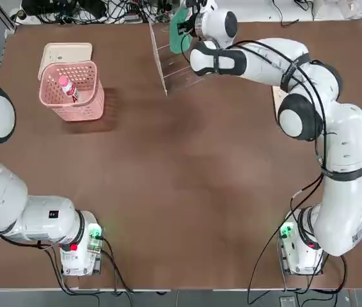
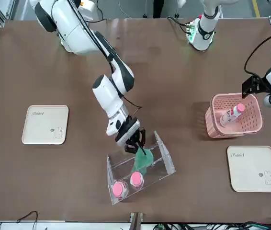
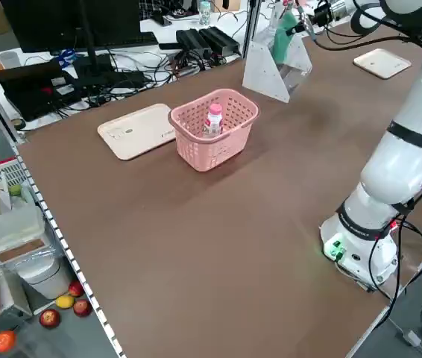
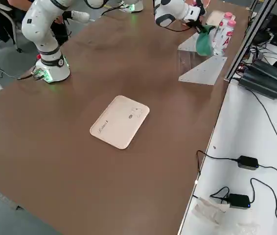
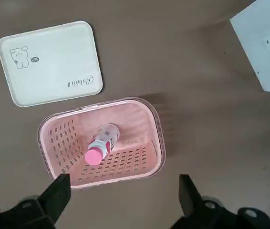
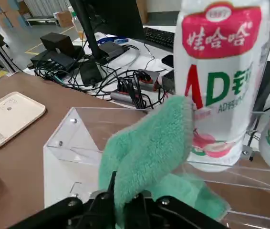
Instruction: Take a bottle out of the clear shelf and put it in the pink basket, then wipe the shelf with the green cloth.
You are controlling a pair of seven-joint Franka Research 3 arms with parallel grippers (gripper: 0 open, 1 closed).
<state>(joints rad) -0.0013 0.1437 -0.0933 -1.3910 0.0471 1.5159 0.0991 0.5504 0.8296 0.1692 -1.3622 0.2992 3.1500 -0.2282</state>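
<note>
Front view shows the right arm reaching out over the table and angled down, its gripper [image 2: 139, 142] at the robot's side of the clear shelf [image 2: 165, 154], fingers clenched on the green cloth [image 2: 143, 159]. Right wrist view has the cloth bunched up between those fingers, one part standing upright in front of a bottle and another part draped low across the shelf. The left gripper [image 5: 124, 183] hovers over the table near the pink basket [image 5: 61, 143], pointing down, its fingers spread wide with nothing between them. The task's bottle [image 5: 104, 141] is inside the basket, tilted, pink cap toward the robot's left. Two more pink-capped bottles [image 2: 120, 189] [image 2: 137, 180] stand side by side in the shelf, just past the cloth as the right gripper faces it, with the transparent side panels flanking them. One cream tray [image 2: 254, 168] lies flat just beyond the basket; another cream tray [image 2: 45, 124] lies well apart, on the robot's right side of the shelf. Beneath it all is a smooth brown table [image 1: 168, 198]. Past its far edge, a white bench [image 4: 248, 137] carries tangled black cables [image 6: 140, 90], a monitor [image 3: 84, 22] and a keyboard [image 6: 156, 37]. A seated person [image 4: 18, 6] shows partly behind the robot's side.
</note>
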